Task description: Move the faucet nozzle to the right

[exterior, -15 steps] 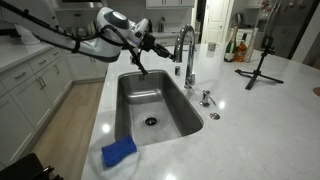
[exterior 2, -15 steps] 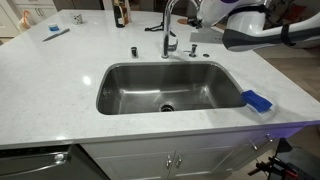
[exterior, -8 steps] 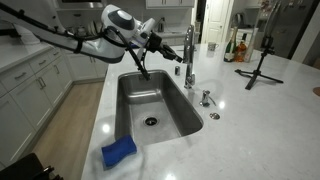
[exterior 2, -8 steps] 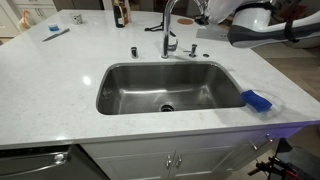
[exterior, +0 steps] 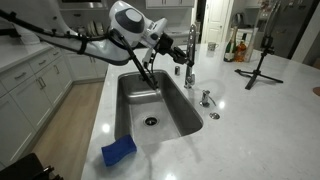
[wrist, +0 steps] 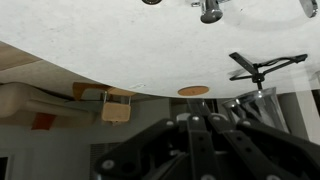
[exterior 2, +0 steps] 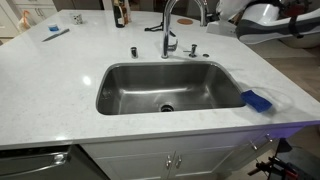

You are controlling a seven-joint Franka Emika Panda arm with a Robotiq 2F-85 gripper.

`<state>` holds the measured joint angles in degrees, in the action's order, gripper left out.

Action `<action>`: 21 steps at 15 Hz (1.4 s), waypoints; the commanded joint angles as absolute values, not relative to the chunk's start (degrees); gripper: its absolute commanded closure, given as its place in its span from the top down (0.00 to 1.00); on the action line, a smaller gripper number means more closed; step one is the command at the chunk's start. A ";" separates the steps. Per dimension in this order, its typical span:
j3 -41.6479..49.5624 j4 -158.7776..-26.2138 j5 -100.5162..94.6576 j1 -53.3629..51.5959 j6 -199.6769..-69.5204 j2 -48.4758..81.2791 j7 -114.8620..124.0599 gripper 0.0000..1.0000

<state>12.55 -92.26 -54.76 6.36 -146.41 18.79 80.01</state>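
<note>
At the back rim of a steel kitchen sink (exterior 2: pixel 130 88), the faucet nozzle (exterior 2: pixel 166 35) stands upright on the white surface (exterior 2: pixel 60 70), its high chrome arch curving out towards the soap dispenser side. Just beside that arch hangs the robot's hand (exterior: pixel 163 42), level with the upper tube; whether it touches the chrome is too small to tell. The hand is shut; the wrist view gives only dark, blurred fingers. The step in hand appears to be the swing itself, with the arch already turned. This move likely calls for a firm seat against the side of the arch, then a steady sideways sweep to the right about the base, without slipping off the round tube. A blue sponge (exterior: pixel 118 151) lies at the sink's corner; a black tripod (exterior: pixel 262 62) stands well apart.
</note>
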 commanded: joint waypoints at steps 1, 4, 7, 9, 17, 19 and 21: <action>11.87 -93.48 -50.50 7.81 -148.59 17.89 75.32 0.00; 7.38 -97.68 -38.22 9.68 -146.75 15.36 62.08 0.34; 4.95 -99.39 -24.61 9.70 -144.51 14.13 48.15 0.56; 5.07 -98.72 -16.01 8.94 -141.99 14.11 39.73 0.72; 6.83 -95.16 -2.35 8.14 -136.71 12.96 23.42 1.00; 7.08 -93.69 -1.27 8.34 -135.68 13.30 21.85 1.00; 7.33 -91.78 0.11 8.69 -134.61 14.12 20.56 0.72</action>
<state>6.57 -94.55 -2.64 8.78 -137.84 13.80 23.67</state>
